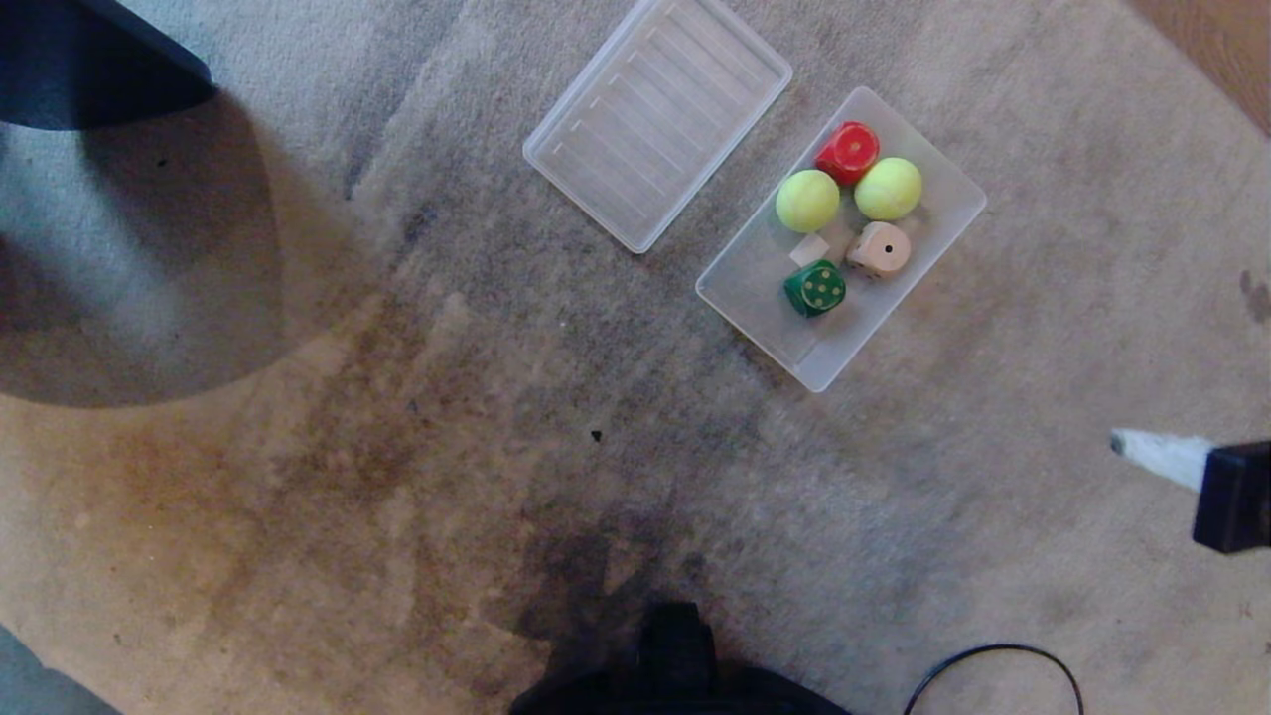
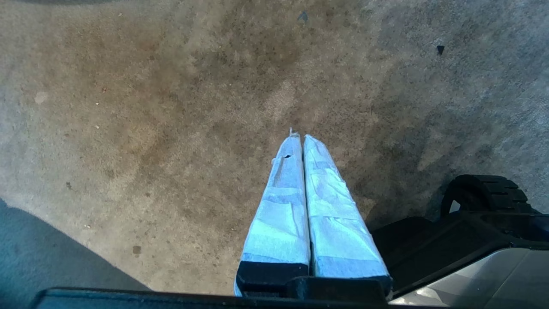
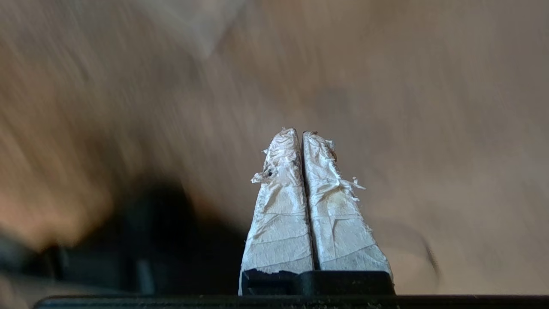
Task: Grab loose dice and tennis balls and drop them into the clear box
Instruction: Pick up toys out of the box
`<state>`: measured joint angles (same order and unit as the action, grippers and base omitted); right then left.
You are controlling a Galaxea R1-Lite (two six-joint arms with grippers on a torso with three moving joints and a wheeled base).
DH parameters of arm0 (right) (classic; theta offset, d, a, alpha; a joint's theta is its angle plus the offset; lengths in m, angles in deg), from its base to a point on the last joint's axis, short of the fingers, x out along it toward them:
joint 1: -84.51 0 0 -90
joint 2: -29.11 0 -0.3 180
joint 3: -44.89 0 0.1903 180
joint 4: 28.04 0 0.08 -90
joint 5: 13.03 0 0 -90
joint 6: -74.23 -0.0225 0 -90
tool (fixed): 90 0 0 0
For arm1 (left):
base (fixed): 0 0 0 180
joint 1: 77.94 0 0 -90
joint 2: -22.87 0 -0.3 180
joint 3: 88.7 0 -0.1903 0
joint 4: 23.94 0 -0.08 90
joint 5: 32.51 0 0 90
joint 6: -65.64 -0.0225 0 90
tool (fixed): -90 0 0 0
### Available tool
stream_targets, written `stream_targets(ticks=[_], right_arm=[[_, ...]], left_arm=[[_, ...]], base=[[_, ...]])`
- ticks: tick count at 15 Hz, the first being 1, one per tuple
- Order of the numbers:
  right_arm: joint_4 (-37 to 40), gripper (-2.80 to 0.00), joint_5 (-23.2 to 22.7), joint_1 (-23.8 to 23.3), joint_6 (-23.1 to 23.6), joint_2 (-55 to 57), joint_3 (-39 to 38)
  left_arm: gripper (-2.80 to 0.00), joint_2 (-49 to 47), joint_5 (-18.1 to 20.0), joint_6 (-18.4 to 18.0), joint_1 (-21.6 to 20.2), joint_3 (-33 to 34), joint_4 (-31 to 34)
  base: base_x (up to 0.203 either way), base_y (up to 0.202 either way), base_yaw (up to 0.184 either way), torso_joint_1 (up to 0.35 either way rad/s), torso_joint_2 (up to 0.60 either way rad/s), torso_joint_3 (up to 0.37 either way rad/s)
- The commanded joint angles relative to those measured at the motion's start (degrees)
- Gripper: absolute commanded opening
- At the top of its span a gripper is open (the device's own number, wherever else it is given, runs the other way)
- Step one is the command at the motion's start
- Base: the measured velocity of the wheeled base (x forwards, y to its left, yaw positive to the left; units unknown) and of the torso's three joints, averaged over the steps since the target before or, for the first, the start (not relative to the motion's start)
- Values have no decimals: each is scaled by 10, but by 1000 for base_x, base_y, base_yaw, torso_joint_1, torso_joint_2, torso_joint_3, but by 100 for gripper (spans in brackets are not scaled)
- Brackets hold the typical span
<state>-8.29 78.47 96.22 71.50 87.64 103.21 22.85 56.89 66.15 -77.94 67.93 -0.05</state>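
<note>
Resting on the carpet, the clear box holds a red die, two tennis balls, a beige die and a green die, all clustered close together. Just beside the box lies its ribbed lid. Well apart from the box, the right gripper hangs over bare carpet with jaws pressed together, empty. The left gripper is also closed on nothing, over carpet near the robot's wheel.

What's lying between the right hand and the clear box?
Nothing: in the head view only bare carpet lies between the right hand and the clear box.
</note>
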Motion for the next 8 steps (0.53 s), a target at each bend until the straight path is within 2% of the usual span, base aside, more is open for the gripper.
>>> stream_targets(ticks=[1, 3, 5, 8], right_arm=[[68, -280, 2, -8, 4, -88, -18], [68, -280, 2, -8, 4, -88, -18], [110, -280, 1, -27, 14, -115, -47], [192, -280, -2, -68, 33, -291, -125]], left_arm=[[-280, 0, 0, 0, 0, 1, 0], [-280, 0, 0, 0, 0, 1, 0], [-280, 0, 0, 0, 0, 1, 0], [-280, 0, 0, 0, 0, 1, 0]], base=[[0, 0, 0, 0, 0, 0], [0, 0, 0, 0, 0, 0], [0, 0, 0, 0, 0, 0], [0, 0, 0, 0, 0, 0]])
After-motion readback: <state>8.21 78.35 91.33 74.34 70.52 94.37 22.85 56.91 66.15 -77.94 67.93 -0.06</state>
